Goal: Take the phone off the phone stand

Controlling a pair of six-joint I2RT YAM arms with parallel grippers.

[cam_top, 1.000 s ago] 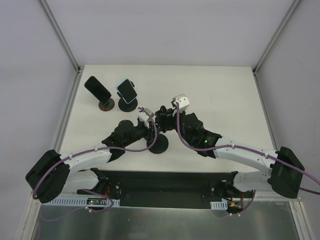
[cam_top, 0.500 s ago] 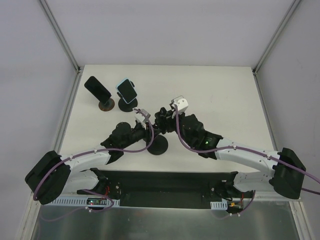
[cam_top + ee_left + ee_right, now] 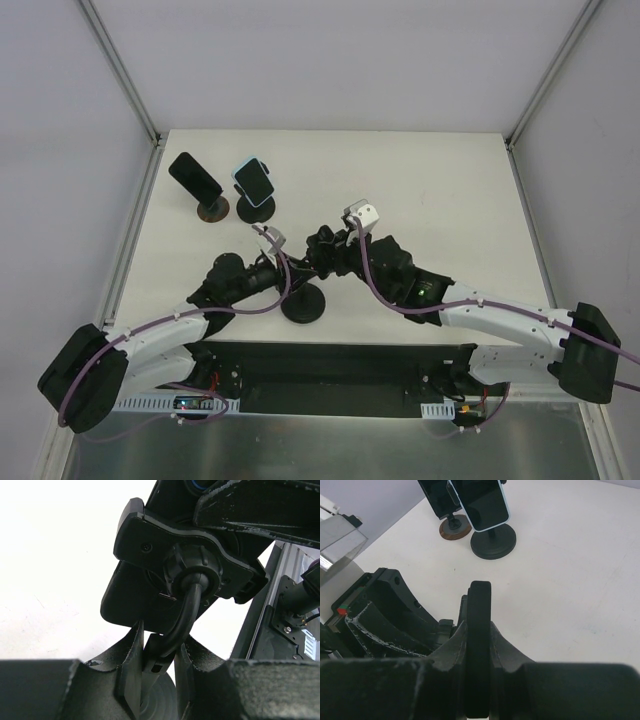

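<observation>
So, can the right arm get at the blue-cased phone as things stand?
Probably not yet: the right gripper is shut on the phone in the near stand. The table toward the blue-cased phone looks free.

Phone within your right end effector, stand neck within your left end effector; two other stands beyond.

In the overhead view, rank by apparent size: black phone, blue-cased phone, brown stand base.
1-2. black phone and blue-cased phone: near alike, not ranked.
3. brown stand base, partly hidden under the black phone.
</observation>
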